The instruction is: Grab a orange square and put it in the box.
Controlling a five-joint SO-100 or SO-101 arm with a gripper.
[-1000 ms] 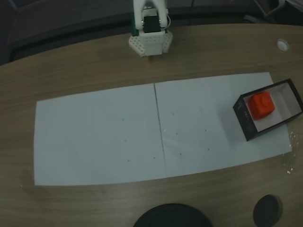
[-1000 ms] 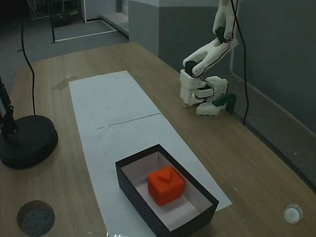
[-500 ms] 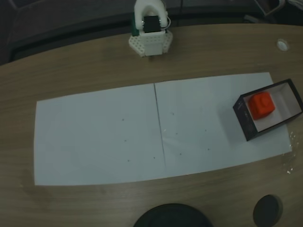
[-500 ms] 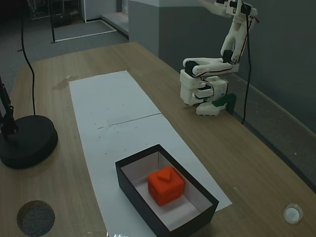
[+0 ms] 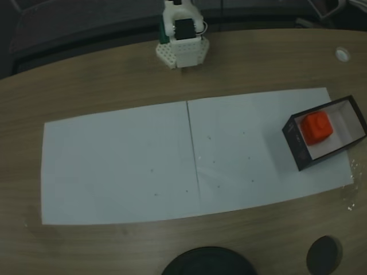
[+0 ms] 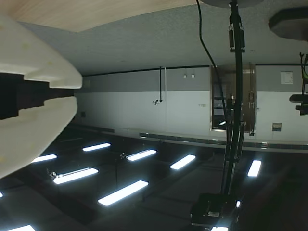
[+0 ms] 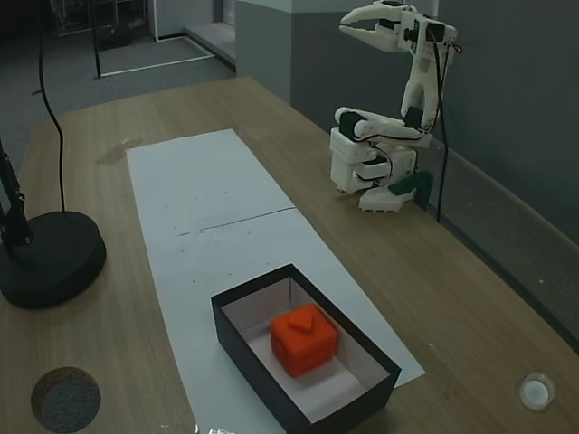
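- The orange square (image 7: 305, 339) sits inside the box (image 7: 242, 342), resting on its white floor nearer one end. It lies well apart from the jaws (image 7: 355, 27), far out and below them in a fixed view.
- In another fixed view the orange square (image 5: 317, 127) lies at the left end of the box (image 5: 293, 141), touching or just beside the black wall there.
- The jaws are raised high over the arm's base (image 7: 373, 169), pointing out over the surface (image 7: 434, 298). They hold nothing, and in the wrist view the jaws (image 6: 72, 91) show only a narrow dark slit between the two pale fingers (image 6: 33, 57). They look almost closed, though from that close angle I cannot be sure they meet.
- Judged from how things lie, the placing is done. The step in hand seems to be folding the arm back to rest.
- To do that well, keep the jaws high and clear of the box and of the white paper (image 5: 120, 166) under it, so nothing drags or nudges the box.
- Bring the arm in over its own base slowly, and mind the cable (image 7: 441, 136) hanging just behind the jaws.
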